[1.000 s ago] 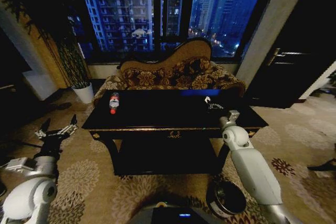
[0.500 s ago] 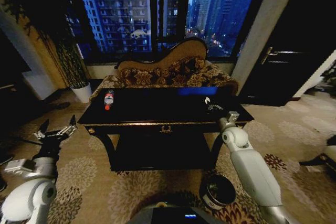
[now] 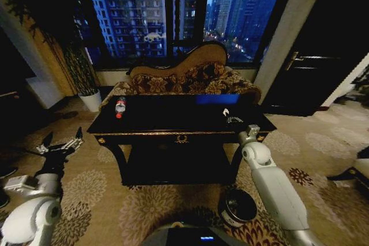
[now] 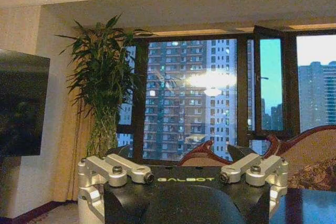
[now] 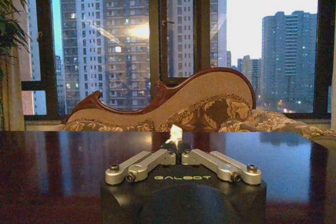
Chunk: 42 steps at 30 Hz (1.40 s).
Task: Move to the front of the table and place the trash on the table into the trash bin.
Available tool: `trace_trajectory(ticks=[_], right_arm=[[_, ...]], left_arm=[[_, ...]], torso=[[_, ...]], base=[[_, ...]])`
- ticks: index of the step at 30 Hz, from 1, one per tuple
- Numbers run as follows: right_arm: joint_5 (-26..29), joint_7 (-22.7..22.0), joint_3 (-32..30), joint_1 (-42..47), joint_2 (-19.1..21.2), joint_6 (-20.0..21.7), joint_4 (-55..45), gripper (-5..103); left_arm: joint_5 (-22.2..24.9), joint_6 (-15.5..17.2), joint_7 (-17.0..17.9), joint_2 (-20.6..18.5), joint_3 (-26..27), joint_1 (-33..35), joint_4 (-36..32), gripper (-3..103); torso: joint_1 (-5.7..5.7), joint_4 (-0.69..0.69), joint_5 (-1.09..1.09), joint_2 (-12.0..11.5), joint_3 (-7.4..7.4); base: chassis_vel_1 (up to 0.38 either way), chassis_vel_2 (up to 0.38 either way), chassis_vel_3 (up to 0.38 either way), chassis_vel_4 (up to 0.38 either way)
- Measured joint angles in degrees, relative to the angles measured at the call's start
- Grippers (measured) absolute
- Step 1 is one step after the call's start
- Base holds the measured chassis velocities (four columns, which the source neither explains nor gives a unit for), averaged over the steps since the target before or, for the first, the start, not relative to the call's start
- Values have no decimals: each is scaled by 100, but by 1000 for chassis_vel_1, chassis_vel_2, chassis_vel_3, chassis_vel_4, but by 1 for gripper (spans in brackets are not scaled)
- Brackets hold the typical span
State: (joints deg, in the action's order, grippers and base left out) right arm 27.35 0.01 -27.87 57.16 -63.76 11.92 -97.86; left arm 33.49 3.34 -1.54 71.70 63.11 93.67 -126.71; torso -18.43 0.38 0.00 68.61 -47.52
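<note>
Two grippers up, view shifted slightly versus half a second ago.
Right gripper [image 3: 233, 120] closed at table [image 3: 173, 128] edge near paper wad [image 3: 226, 111]; left gripper [image 3: 59, 144] spread wide off-table; bottle [image 3: 120, 107] far-left; trash bin [image 3: 237, 207] on carpet; sofa [image 3: 184, 82] behind.

Two glossy white, rounded arm shells with pale grey joint collars, tapering to dark wrists. Silver metal-linkage left gripper [image 4: 182, 178] on a black housing: bare aluminium bars, dark round screws at the pivots, "GALBOT" in yellowish letters. Matching silver-and-black right gripper [image 5: 180, 157], same lettering. Dark rounded base with a small blue light.
</note>
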Motion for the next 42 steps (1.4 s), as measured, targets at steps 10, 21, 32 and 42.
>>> trace_trajectory(ticks=[10,21,32,42], right_arm=[[-1,0,16,-14,-10,-11,7,0],[-1,0,20,-16,-19,-25,10,0],[7,0,13,7,-11,-37,0,0],[12,0,10,15,-9,-66,-5,0]], left_arm=[[1,-25,-3,2,0,-12,37,100],[1,-58,-7,19,2,18,41,100],[0,-73,-10,22,18,35,2,100],[-1,-73,-9,28,19,35,-25,100]], torso=[[0,-1,-1,0,0],[1,-1,-1,0,0],[0,-1,-1,0,0],[1,-1,-1,1,1]], base=[[49,-44,-49,39],[61,-60,-61,60],[41,-33,-45,37],[85,-86,-81,74]])
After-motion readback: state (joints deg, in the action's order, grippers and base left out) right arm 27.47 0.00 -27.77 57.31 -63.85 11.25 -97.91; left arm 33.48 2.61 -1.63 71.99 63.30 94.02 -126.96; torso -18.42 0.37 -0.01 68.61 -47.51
